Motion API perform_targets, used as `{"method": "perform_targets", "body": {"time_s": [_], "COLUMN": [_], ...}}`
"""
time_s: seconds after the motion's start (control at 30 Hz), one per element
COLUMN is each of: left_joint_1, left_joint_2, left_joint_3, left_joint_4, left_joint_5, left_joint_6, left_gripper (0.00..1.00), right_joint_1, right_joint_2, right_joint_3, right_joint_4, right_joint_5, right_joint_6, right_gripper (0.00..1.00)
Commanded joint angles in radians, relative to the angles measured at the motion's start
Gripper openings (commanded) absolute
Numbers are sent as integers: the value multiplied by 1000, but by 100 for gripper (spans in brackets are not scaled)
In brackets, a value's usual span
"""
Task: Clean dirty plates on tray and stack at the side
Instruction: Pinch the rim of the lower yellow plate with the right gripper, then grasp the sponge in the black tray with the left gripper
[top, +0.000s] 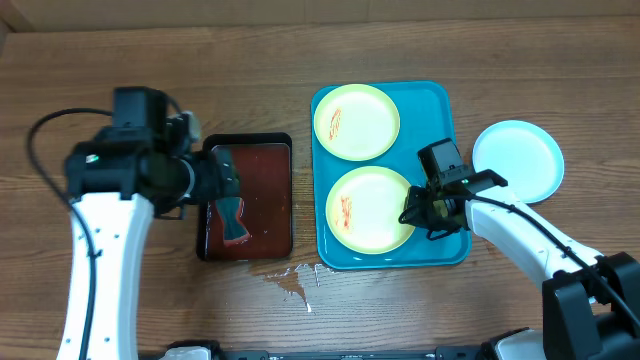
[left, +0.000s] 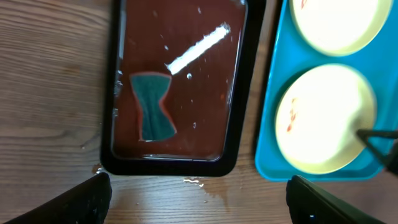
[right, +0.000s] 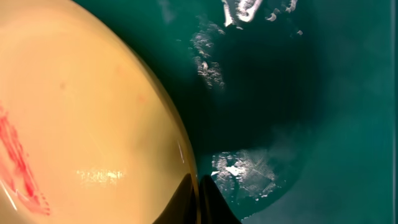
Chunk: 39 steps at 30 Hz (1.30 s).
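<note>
Wooden table (top: 100, 60) bears the blue tray (top: 447, 100); right gripper (top: 412, 214) pinches the right rim of its red-smeared near plate (top: 365, 210). Left gripper (left: 199, 196) gapes wide over a sponge (left: 152, 106) in the black tray (left: 168, 167).

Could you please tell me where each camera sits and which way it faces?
Overhead: above the table, looking down; left gripper and right gripper show.
Left wrist: behind the left gripper, looking down at the sponge in the black tray; its open fingers frame the bottom.
Right wrist: behind the right gripper, close on the near plate's rim and turquoise tray; fingertips pinched there.
Shared: all three show the near plate.
</note>
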Motion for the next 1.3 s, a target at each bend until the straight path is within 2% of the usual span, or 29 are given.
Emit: {"method": "perform_targets", "body": {"time_s": [0.0,0.03,0.1,0.33,0.53,0.63,0.8,0.83,1.07,1.27], "left_joint_1": [-37,-40,-45,-45,-46,-46,-46,-46,-46,-46], "left_joint_2": [39,50,79,209,359,428,510,516,494,389], "left_joint_3": [-61,-73,-97,-204,-264,-267,-267,-267,-229,-142], "left_joint_4": [29,36,51,172,260,300,328,329,299,211], "left_joint_5": [-68,-73,-75,-77,-77,-78,-157,-164,-156,-152], "left_joint_6": [-9,-19,-21,-21,-32,-37,-77,-77,-72,-54], "left_gripper": [89,89,88,78,62,39,7,4,4,4], "right_joint_1": [-18,-18,-18,-18,-17,-17,-17,-17,-17,-17], "right_joint_2": [-3,-3,-8,-83,-149,-153,-153,-153,-153,-153], "right_joint_3": [5,13,38,124,134,134,134,134,134,134], "right_joint_4": [21,13,-13,-93,-122,-130,-132,-133,-134,-151], "right_joint_5": [26,24,25,27,27,27,27,27,29,63], "right_joint_6": [37,14,-14,-59,-59,-59,-59,-59,-59,-58], "right_gripper": [30,37,40,42,42,42,43,43,42,43]}}
